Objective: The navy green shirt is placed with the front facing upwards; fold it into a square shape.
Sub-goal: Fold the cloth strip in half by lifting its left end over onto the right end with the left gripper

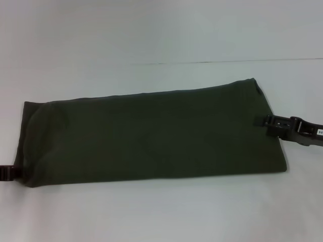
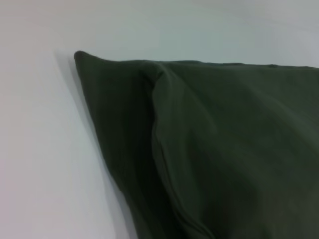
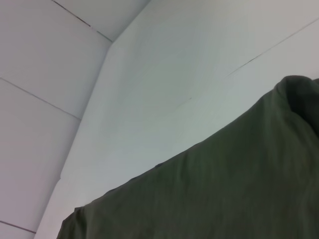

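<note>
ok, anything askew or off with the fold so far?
Slightly. The navy green shirt lies as a long band slanted across the table, right end farther back, not yet square. The left gripper sits at its near-left corner, the right gripper at its right edge. No damage visible.

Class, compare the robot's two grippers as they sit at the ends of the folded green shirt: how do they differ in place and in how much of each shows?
The right gripper is over the shirt midway along its right end; the left gripper sits at the near left corner. The right shows fingers and wrist body; the left is only a sliver at the picture's edge. Both are dark, the right one held above the shirt on the white table.
</note>
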Robot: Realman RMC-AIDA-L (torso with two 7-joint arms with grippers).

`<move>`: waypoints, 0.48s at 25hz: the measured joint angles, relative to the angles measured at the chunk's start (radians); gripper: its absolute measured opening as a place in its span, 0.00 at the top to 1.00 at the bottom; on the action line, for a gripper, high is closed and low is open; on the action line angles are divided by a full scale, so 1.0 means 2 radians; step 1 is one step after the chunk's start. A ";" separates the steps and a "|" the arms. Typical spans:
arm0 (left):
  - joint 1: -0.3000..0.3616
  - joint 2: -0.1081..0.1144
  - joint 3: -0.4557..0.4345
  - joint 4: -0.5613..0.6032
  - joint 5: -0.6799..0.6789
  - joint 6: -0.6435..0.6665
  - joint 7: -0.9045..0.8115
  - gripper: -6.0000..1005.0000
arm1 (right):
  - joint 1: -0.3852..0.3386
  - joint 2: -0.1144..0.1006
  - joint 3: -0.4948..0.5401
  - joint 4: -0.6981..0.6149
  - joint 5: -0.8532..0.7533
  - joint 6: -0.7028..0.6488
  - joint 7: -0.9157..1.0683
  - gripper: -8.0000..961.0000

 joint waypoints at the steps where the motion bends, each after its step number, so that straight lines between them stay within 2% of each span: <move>1: 0.000 -0.001 0.001 0.002 0.001 -0.001 -0.001 0.77 | 0.000 0.000 0.000 0.000 0.000 0.000 0.000 0.11; 3: 0.000 -0.001 0.001 0.003 0.003 -0.002 -0.003 0.85 | 0.000 0.000 0.000 0.000 0.000 -0.001 0.000 0.11; 12: 0.000 0.000 0.015 0.004 0.011 -0.008 -0.005 0.95 | 0.002 0.000 0.000 0.000 0.000 -0.001 0.000 0.11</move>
